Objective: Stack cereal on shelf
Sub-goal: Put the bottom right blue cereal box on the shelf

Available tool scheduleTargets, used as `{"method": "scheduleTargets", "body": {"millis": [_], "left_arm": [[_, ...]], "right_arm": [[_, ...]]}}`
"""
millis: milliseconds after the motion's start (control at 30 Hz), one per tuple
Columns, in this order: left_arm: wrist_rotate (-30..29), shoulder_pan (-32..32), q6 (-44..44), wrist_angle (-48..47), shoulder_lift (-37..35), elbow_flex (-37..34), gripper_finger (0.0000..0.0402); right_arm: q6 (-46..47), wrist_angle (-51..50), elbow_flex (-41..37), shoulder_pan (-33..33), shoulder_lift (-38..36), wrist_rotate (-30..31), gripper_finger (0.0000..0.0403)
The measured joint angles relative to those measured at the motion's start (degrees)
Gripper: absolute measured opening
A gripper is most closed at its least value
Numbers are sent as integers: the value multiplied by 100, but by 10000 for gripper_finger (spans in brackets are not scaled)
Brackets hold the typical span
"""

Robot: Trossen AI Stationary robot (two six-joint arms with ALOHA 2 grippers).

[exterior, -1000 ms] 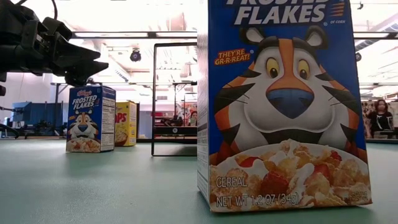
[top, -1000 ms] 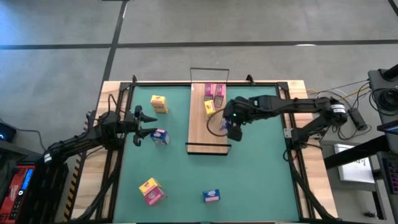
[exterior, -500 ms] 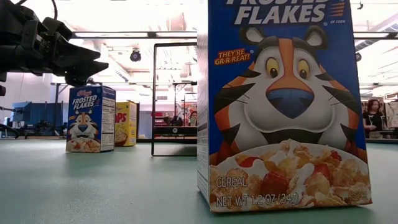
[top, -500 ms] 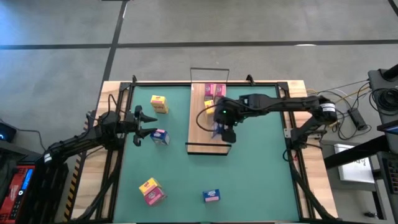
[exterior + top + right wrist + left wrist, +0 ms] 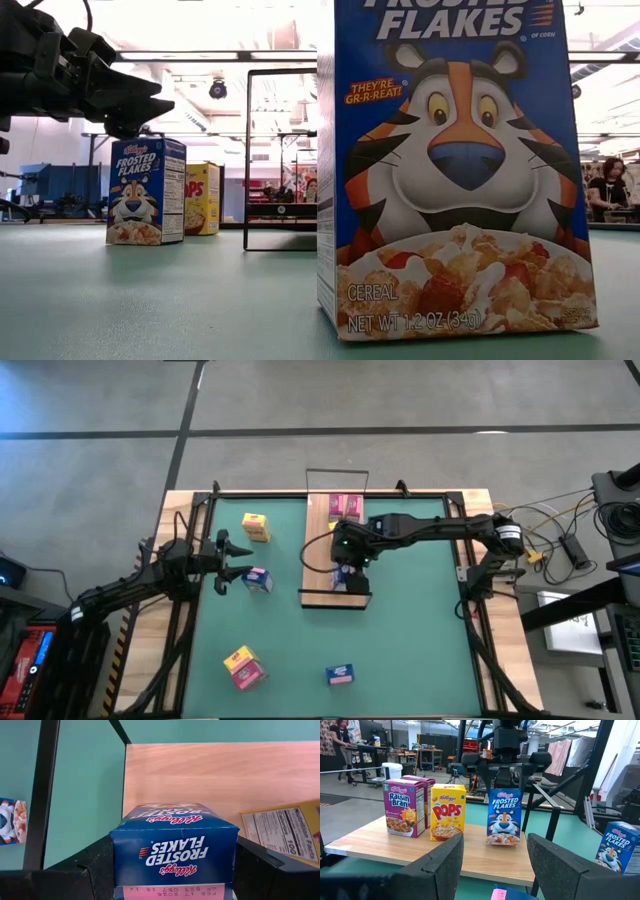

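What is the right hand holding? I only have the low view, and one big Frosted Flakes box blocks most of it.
Observer: The right hand is shut on a blue Frosted Flakes box, held upright at the shelf.
Operator: What is next to it there?
Observer: A yellow Pops box stands beside it on the board, with two Raisin Bran boxes beyond that.
Operator: And the left hand?
Observer: The left hand hangs open and empty over the left side of the table, close to a loose blue box.
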Motion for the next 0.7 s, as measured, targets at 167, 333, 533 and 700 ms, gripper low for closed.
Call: {"method": "scheduleTargets", "body": {"millis": [167,333,533,700], "left_arm": [[0,1,-1,1,0,-1,204],[2,2,0,0,0,0,204],[1,0,-1,0,-1,0,204],[2,2,0,0,0,0,204]], "right_arm": [[4,-33,60,0,75,1,286],[2,-46,60,0,75,5,286],[13,-28,60,13,75,21,286],[7,-16,62,54,121,68,286]]}}
